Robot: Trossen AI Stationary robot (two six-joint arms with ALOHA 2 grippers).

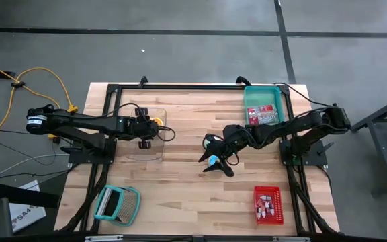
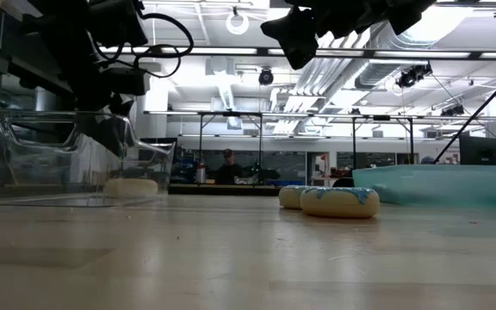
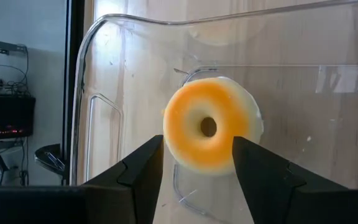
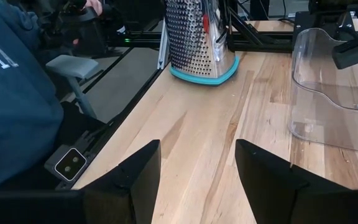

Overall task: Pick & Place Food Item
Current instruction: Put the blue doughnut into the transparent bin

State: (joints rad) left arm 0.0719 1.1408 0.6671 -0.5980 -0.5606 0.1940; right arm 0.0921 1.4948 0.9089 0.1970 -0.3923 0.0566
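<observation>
An orange-glazed doughnut is seen lying flat inside a clear plastic container on the left half of the wooden counter, with its hole facing up. The left claw is held just above that doughnut, over the container; its two dark fingers are spread apart on either side of the doughnut and nothing is pinched between them. The right claw is poised near the middle of the counter, its fingers spread wide and empty, above a blue-iced doughnut that rests on the wood; a second doughnut is partly hidden just behind the blue-iced one in the low view. A teal bin holding packaged items is placed at the far right corner of the counter, and a red basket with small packets is set near the front right edge. A metal box grater with a teal rim lies at the front left of the counter. A person in a blue top is visible beside the counter in the right wrist view.
</observation>
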